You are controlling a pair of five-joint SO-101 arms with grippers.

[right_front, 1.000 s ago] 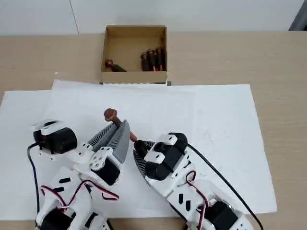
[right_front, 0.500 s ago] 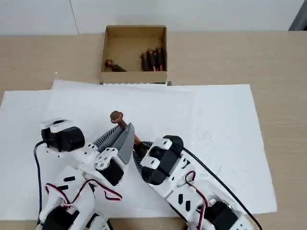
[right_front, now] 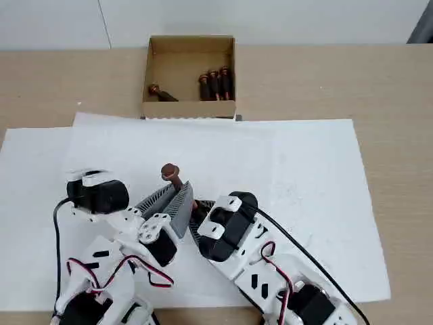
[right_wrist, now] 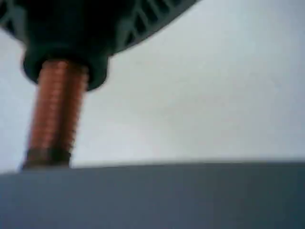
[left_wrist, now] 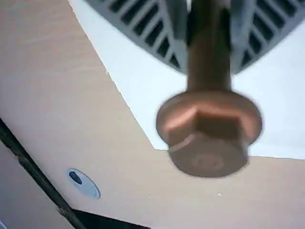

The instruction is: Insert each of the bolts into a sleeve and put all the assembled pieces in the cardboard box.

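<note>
I'm mid-insertion. My left tool (right_front: pixel 178 188) is clamped on the bolt (left_wrist: pixel 209 138), head just past its tips. The right tool (right_front: pixel 196 215) grips the sleeve (right_wrist: pixel 62 67) over the thread. Next I need a straight push home.

Both arms look like the same build to us: white printed shells over black servo blocks.

Left arm (right_front: pixel 108 261):
- red, white and black wires (right_front: pixel 154 272) looped across the shell
- thin black cable (right_front: pixel 57 233) along its 9 o'clock edge
- black barrel-shaped housing (right_front: pixel 101 195) under a white bracket, at 11 o'clock

Left gripper (right_front: pixel 177 189):
- light grey, wedge-shaped fingers (left_wrist: pixel 138 21) cut with rows of slanted slots
- white round hub (right_front: pixel 150 233) with small holes at its base

Right arm (right_front: pixel 270 271):
- small rectangular cut-outs (right_front: pixel 260 281) in the shell
- red and white wiring (right_front: pixel 269 254)
- thicker black cable (right_front: pixel 308 250) down its 3 o'clock side

Right gripper (right_front: pixel 196 215): we read it as dark grey and ribbed.
</note>
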